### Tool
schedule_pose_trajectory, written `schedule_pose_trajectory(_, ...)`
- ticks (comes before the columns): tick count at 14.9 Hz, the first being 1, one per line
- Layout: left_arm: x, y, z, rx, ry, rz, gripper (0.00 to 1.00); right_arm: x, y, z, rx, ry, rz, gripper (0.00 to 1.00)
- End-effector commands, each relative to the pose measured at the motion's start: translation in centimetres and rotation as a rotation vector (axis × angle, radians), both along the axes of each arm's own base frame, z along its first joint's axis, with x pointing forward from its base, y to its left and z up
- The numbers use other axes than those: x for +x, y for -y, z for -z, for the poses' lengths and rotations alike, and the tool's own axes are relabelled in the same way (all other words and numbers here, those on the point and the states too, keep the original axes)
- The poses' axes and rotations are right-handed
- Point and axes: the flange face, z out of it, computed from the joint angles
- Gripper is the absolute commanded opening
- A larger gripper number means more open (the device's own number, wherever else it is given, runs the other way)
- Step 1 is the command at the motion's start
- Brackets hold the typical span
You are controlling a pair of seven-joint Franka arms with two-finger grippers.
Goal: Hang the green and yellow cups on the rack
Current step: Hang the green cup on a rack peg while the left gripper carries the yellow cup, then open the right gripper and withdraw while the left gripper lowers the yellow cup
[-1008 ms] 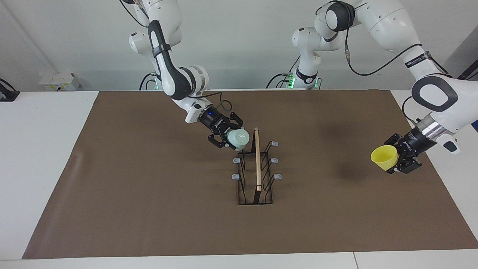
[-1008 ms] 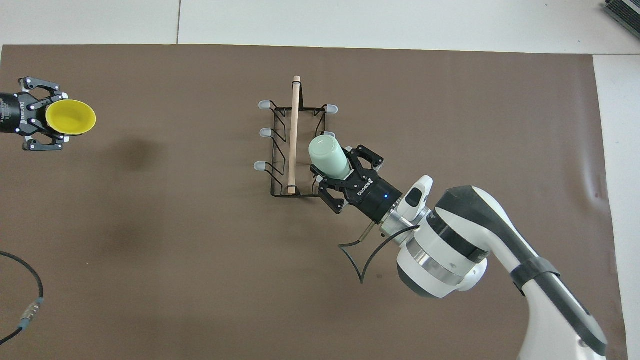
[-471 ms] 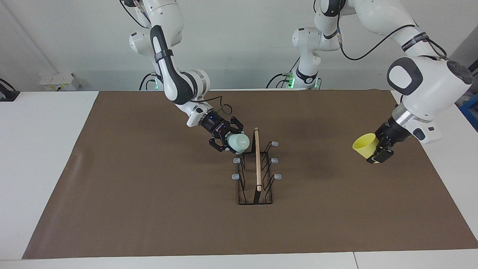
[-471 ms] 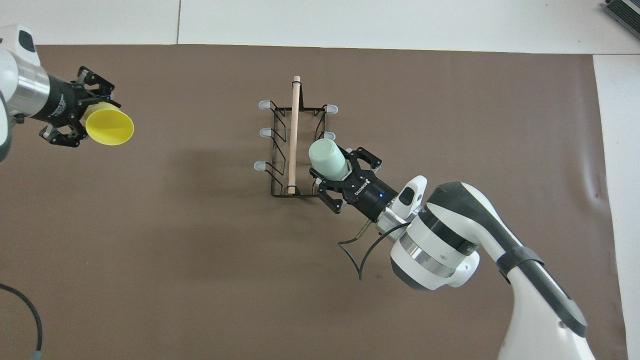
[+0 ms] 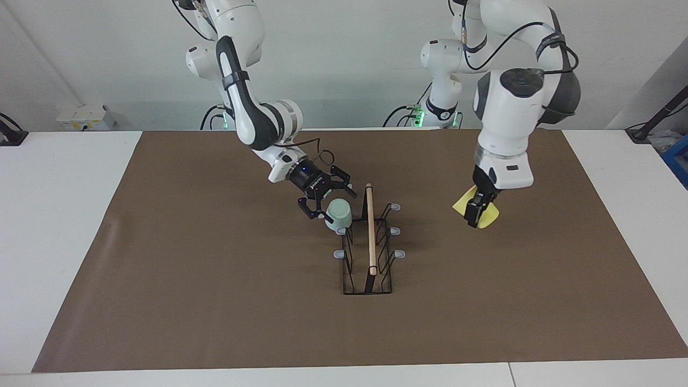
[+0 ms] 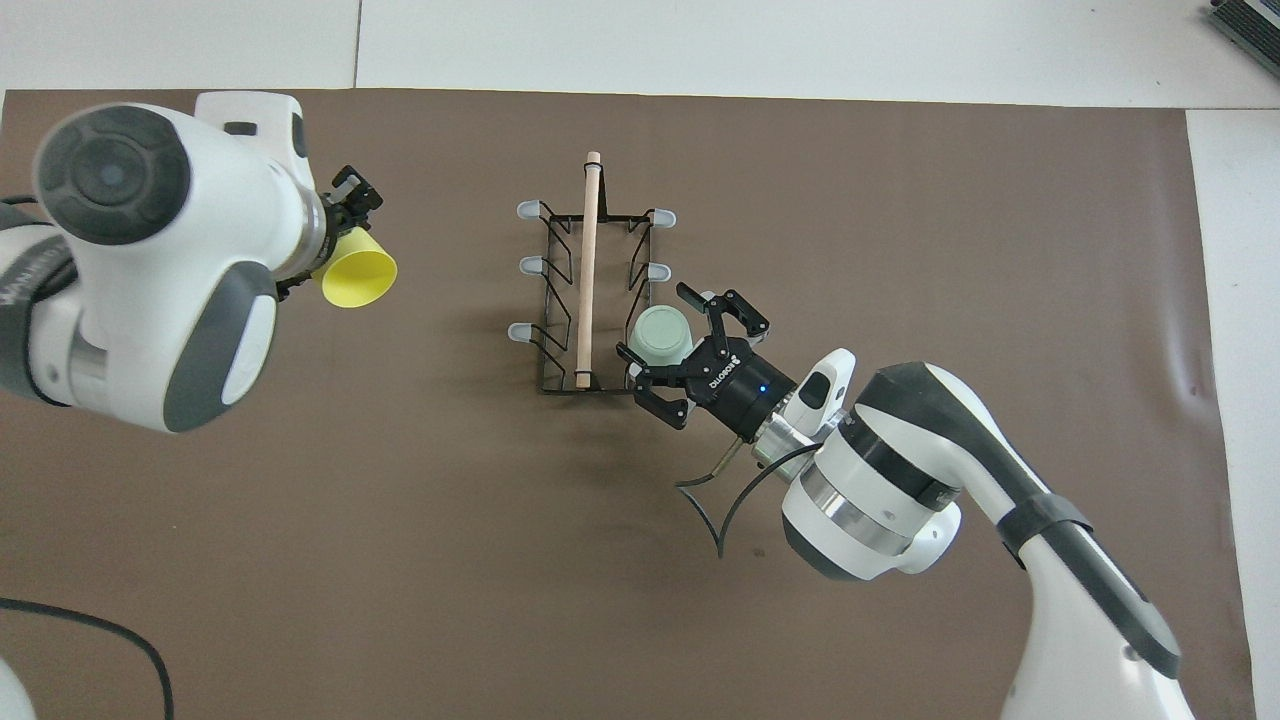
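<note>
The rack [image 5: 371, 236] stands mid-mat, its wooden rod [image 6: 588, 270] pointing away from the robots. The mint green cup [image 5: 339, 215] sits upside down over the rack's prong nearest the robots on the right arm's side, also in the overhead view [image 6: 660, 335]. My right gripper [image 5: 334, 205] is open, its fingers spread on either side of the green cup [image 6: 680, 348]. My left gripper [image 5: 477, 210] is shut on the yellow cup [image 5: 488, 219] and holds it in the air over the mat, toward the left arm's end from the rack. In the overhead view the yellow cup [image 6: 358, 278] points its mouth at the rack.
A brown mat [image 5: 215, 301] covers most of the white table [image 5: 54, 215]. A black cable [image 6: 90, 625] hangs from the left arm. Five grey-tipped prongs of the rack show bare.
My right gripper lowered the green cup onto the prong and opened its fingers. My left arm swung the yellow cup from the mat's end toward the rack.
</note>
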Motion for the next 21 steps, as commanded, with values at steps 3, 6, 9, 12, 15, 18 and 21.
schedule_pose_trajectory(3, -4.7, 5.5, 1.8, 0.026, 0.237, 0.049, 0.0, -0.4, 1.5, -3.3, -0.02, 0.008, 0.089, 1.0)
schedule_pose_trajectory(6, -6.2, 8.0, 2.1, 0.058, 0.325, 0.094, 0.0, 1.0, 4.0, -3.7, -0.082, 0.05, 0.075, 1.0)
schedule_pose_trajectory(9, -8.0, 9.7, 2.5, 0.11, 0.431, 0.091, 0.0, 2.7, 7.3, -4.1, -0.186, 0.112, 0.032, 1.0)
schedule_pose_trajectory(12, -10.1, 10.8, 3.6, 0.143, 0.55, 0.127, 0.0, 4.6, 10.9, -4.8, -0.294, 0.159, -0.039, 1.0)
schedule_pose_trajectory(15, -11.9, 11.4, 5.1, 0.205, 0.58, 0.196, 0.0, 6.8, 14.7, -5.6, -0.343, 0.158, -0.138, 1.0)
schedule_pose_trajectory(18, -12.3, 11.9, 5.9, 0.249, 0.641, 0.199, 0.0, 8.9, 19.2, -7.0, -0.384, 0.132, -0.238, 1.0)
schedule_pose_trajectory(21, -12.9, 12.9, 6.7, 0.265, 0.673, 0.184, 0.0, 9.6, 22.2, -8.1, -0.399, 0.012, -0.307, 1.0)
